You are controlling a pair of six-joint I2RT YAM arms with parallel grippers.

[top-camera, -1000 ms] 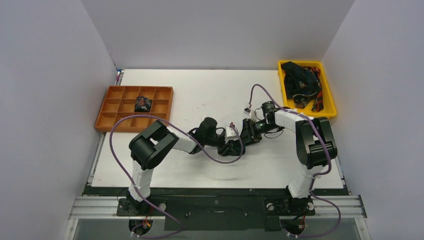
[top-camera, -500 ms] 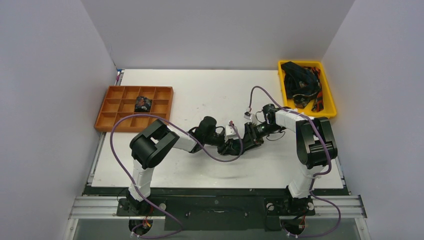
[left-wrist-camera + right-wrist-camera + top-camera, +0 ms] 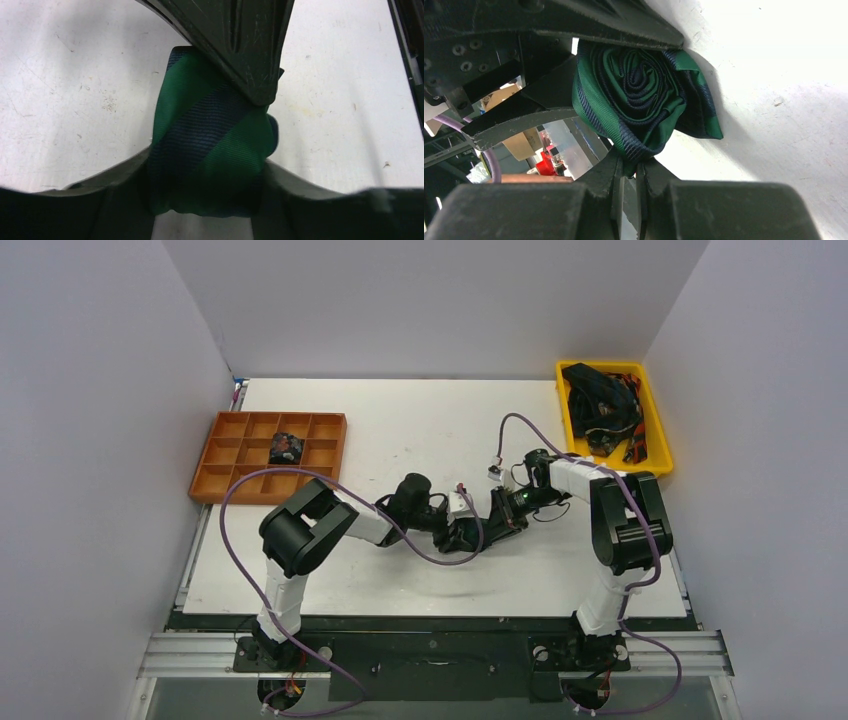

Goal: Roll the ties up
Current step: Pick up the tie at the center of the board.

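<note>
A tie rolled into a green and navy striped coil (image 3: 210, 145) lies on the white table between both grippers at mid-table. My left gripper (image 3: 207, 187) stands open around it, one finger (image 3: 115, 195) at each side with the fabric against them. From the far side my right gripper (image 3: 630, 167) is shut, pinching the coil's (image 3: 639, 95) outer edge; its tip (image 3: 257, 92) presses on top of the roll. In the top view the left gripper (image 3: 458, 532) and right gripper (image 3: 492, 518) meet and hide the coil.
A yellow bin (image 3: 657, 435) at the back right holds a pile of loose dark ties (image 3: 598, 400). An orange compartment tray (image 3: 222, 455) at the left holds one rolled coil (image 3: 286, 448). Purple cables (image 3: 520, 420) loop over both arms.
My right gripper has closed onto the coil's edge and shifted slightly toward the front. My left jaws have widened around the coil.
</note>
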